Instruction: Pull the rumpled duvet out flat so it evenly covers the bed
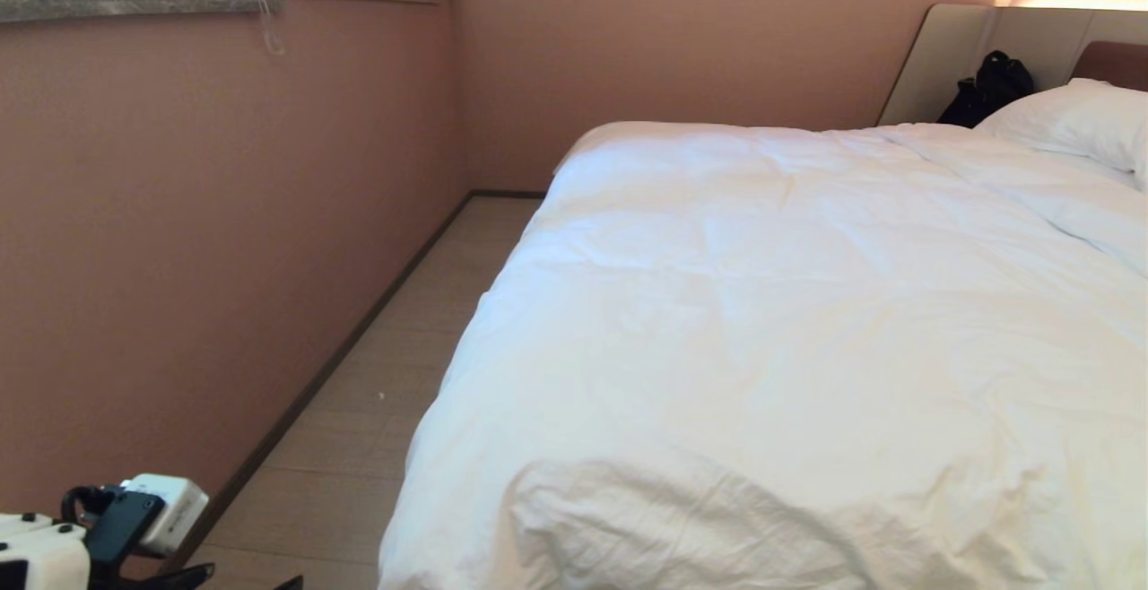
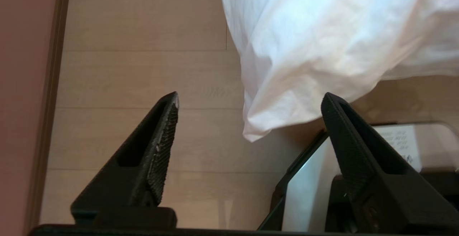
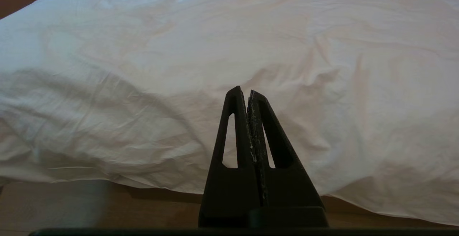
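The rumpled duvet (image 1: 807,321) lies white and puffy over the bed (image 1: 951,61) and reaches past its near and left edges, with soft creases and a hump at the near edge. In the left wrist view a corner of the duvet (image 2: 304,42) hangs over the wooden floor. My left gripper (image 2: 251,94) is open just short of that corner, and nothing is between its fingers (image 2: 165,128). In the head view only the left wrist (image 1: 152,509) shows, low at the left. My right gripper (image 3: 247,90) is shut and empty, pointing at the duvet's (image 3: 179,67) near edge.
A pink wall (image 1: 179,258) runs along the left, with a narrow strip of wooden floor (image 1: 404,375) between it and the bed. A white pillow (image 1: 1076,119) and a black bag (image 1: 987,88) sit by the headboard. A glossy dark-edged panel (image 2: 312,185) lies below the left gripper.
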Robot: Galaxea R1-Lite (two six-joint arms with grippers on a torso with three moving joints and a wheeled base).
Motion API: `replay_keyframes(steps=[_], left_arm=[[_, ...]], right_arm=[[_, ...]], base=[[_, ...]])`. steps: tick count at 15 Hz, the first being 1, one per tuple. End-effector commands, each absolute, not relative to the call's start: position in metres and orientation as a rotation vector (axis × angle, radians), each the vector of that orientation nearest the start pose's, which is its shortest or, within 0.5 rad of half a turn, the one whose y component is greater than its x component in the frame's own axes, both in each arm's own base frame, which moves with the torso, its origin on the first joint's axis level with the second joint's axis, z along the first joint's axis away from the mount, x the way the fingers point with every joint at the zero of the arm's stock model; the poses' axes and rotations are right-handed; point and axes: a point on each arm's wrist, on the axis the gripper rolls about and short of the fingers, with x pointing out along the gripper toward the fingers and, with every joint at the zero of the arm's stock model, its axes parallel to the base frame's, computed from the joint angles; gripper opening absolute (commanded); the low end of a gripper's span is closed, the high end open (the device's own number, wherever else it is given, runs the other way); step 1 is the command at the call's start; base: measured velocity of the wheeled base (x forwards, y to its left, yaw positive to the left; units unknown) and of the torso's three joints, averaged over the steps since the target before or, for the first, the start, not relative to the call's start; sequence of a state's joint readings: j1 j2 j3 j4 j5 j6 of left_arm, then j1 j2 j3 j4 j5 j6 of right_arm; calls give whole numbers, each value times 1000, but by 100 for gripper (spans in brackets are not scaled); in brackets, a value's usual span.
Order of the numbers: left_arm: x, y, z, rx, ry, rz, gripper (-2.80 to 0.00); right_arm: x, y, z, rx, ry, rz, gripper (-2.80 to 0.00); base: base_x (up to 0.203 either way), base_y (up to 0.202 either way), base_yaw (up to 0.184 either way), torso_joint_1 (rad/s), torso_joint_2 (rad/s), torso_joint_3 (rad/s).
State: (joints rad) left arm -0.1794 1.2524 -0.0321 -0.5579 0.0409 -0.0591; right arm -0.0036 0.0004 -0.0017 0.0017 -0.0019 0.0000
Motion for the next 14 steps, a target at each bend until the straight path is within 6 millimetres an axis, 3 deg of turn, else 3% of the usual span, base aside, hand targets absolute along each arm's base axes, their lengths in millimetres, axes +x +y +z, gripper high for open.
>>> replay_keyframes(steps=[1,7,14], left_arm=[[114,-20,91,-9,610,-106,0],[105,-17,116,-67,433,-66,0],[81,-11,147,-86,237,8,0]], right_arm=[[-23,0,76,2,0,-5,-280],[-23,0,76,2,0,-5,-280],[-23,0,76,0,0,-5,-280]], base=[[0,0,0,0,0,0],[0,0,0,0,0,0],[0,0,0,0,0,0]])
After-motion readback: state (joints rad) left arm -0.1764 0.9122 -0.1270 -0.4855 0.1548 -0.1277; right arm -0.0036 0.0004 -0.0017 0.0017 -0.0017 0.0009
